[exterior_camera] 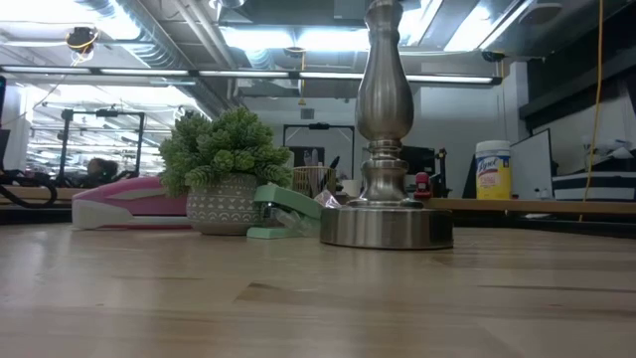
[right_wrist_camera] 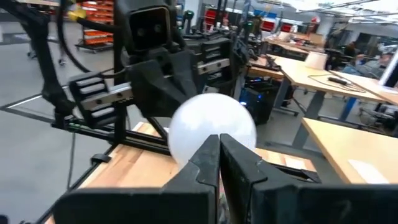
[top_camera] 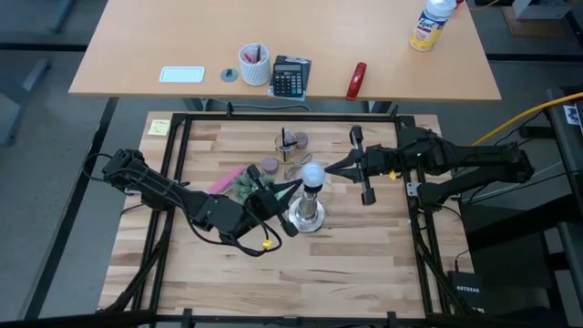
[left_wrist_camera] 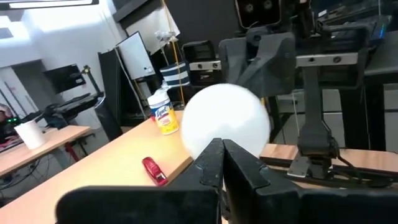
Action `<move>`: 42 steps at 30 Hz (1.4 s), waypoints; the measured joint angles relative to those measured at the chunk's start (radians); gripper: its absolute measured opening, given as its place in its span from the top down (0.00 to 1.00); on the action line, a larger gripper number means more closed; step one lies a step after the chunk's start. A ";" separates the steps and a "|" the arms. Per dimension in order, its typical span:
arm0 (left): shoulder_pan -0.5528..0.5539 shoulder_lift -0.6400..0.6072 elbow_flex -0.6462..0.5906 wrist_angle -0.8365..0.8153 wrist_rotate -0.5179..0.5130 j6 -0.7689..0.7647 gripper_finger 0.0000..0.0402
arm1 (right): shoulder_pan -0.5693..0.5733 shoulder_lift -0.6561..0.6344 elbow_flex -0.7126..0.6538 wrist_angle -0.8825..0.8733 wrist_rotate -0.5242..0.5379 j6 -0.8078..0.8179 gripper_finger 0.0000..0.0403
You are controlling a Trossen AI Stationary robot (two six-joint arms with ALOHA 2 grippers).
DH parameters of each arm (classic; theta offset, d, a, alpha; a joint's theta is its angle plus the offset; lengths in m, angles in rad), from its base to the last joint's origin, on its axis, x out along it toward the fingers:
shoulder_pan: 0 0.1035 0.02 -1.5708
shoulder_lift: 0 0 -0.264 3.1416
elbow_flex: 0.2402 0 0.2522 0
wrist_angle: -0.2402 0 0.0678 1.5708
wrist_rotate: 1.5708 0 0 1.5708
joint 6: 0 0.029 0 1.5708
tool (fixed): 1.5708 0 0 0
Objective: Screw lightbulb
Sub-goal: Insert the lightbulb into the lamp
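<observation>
The left gripper pointed toward the lightbulb from the lower left, its fingers pressed together with no gap and nothing between them. In the left wrist view the closed tips sat just in front of the white globe; whether they touched it could not be told. The left arm stretched high above the table from the left edge, elbow out near the frame rail, forearm angled toward the centre.

The right gripper faced the bulb from the opposite side, its fingers likewise shut tight on nothing, tips close to the globe. The right arm reached in level from the right edge, its wrist body held crosswise.

The lightbulb sat upright on top of the silver stand, between the two grippers. In the low view the stand's round base rested flat on the wood, with its turned stem rising out of sight.

Just left of the stand lay a small potted plant, a mint-green stapler touching the pot's side, and a pink stapler beyond. Behind the stand, a glass jar stood farther back on the table. On the separate desk beyond were a calculator, a pen cup, a red stapler and a wipes canister.
</observation>
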 joint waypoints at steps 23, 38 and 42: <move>0.020 0.000 0.000 0.021 -0.135 0.039 1.00 | 0.002 -0.015 0.000 -0.010 -0.112 0.021 0.96; -0.049 0.000 0.000 0.057 0.067 0.038 1.00 | 0.000 -0.067 0.000 0.017 0.086 -0.001 0.96; -0.047 0.000 0.000 0.055 0.088 0.036 1.00 | 0.000 -0.050 -0.001 0.018 0.129 -0.017 0.96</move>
